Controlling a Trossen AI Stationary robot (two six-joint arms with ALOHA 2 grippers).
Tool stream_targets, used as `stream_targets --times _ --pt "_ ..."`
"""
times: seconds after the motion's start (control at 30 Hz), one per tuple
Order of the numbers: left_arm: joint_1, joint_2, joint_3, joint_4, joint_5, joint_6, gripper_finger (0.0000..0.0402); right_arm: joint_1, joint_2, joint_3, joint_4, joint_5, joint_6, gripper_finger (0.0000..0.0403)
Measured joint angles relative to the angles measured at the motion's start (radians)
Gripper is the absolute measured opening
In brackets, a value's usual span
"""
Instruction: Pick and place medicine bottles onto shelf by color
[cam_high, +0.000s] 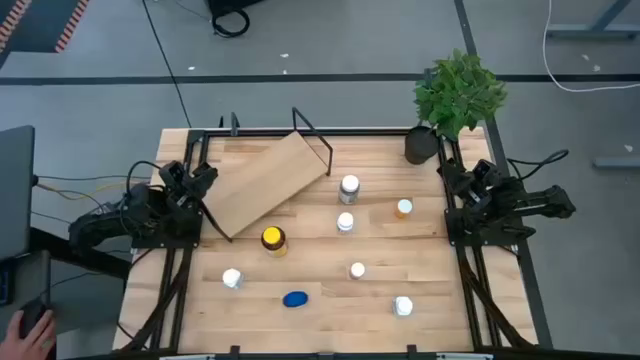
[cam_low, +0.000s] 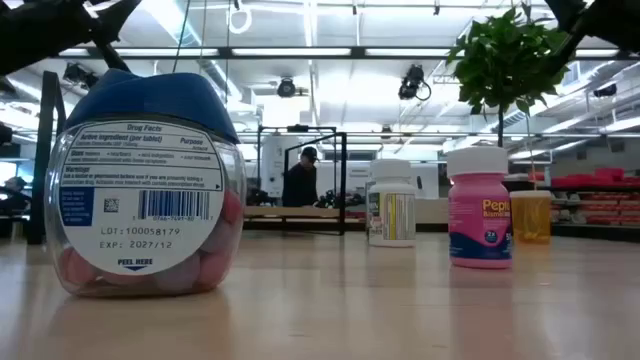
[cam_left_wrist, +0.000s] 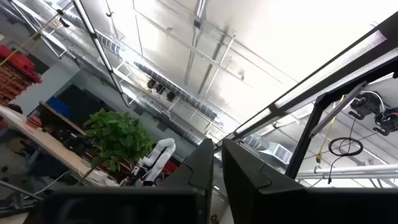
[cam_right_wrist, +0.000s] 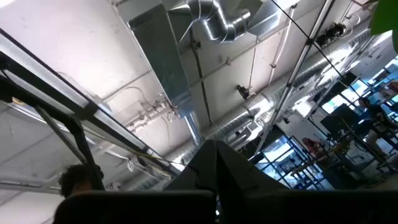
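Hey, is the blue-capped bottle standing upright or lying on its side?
Upright. In the low view the blue-capped bottle rests on its base with the cap on top and its label text level; from above, only its blue cap shows.

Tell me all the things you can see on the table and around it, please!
shelf: one, light wood with black wire frame, tilted at the far left of the table.
yellow-capped bottle: one, amber, just in front of the shelf.
blue bottle: one, near the front edge, lying closest to the low camera.
orange bottle: one, white cap, right of the middle.
white-capped bottles: five, spread over the middle, front left and front right.
plant: one, green, in a black pot at the far right corner.
table: one, slatted wood.
person's hand: one, at the picture's bottom left, off the table.
left gripper: parked at the left edge, fingers slightly open.
right gripper: parked at the right edge, fingers shut.
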Motion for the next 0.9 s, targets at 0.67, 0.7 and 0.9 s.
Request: stream_targets --times 0.67,0.7,0.9 --pt "0.0 0.0 0.0 0.0 0.0 0.0 0.0038 0.0 0.0 0.0 0.0 0.0 0.0 0.0006" --pt "0.0 0.0 0.0 0.0 0.0 0.0 0.0038 0.0 0.0 0.0 0.0 0.0 0.0 0.0006" --pt "0.0 0.0 0.0 0.0 0.0 0.0 0.0033 0.0 0.0 0.0 0.0 0.0 0.0 0.0006"
